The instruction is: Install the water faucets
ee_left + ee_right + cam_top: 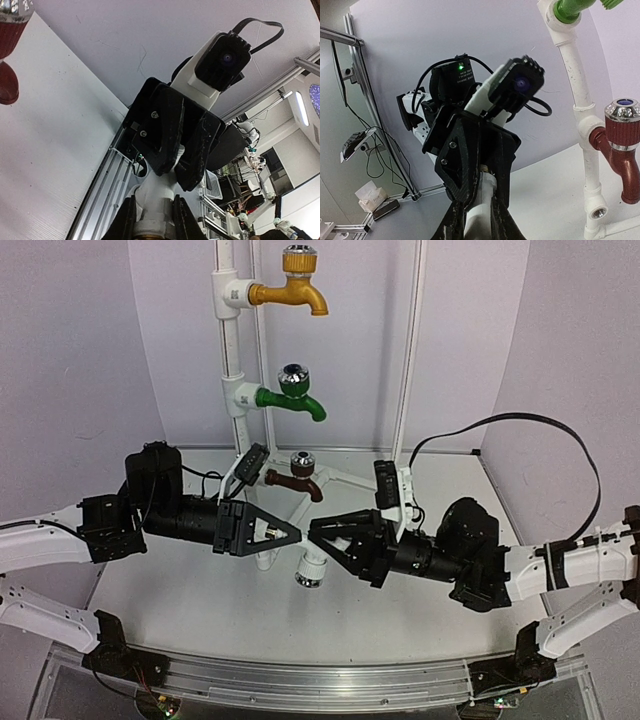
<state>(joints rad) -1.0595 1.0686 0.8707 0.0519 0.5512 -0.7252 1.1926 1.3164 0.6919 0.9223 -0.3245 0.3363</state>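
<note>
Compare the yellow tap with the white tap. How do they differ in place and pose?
The yellow tap is fitted at the top of the upright pipe; the white tap is low down, gripped between the left gripper and the right gripper. The yellow tap's knob points up; the white tap's knob points toward the near edge in the top view. Both have a round silver-topped knob.
</note>
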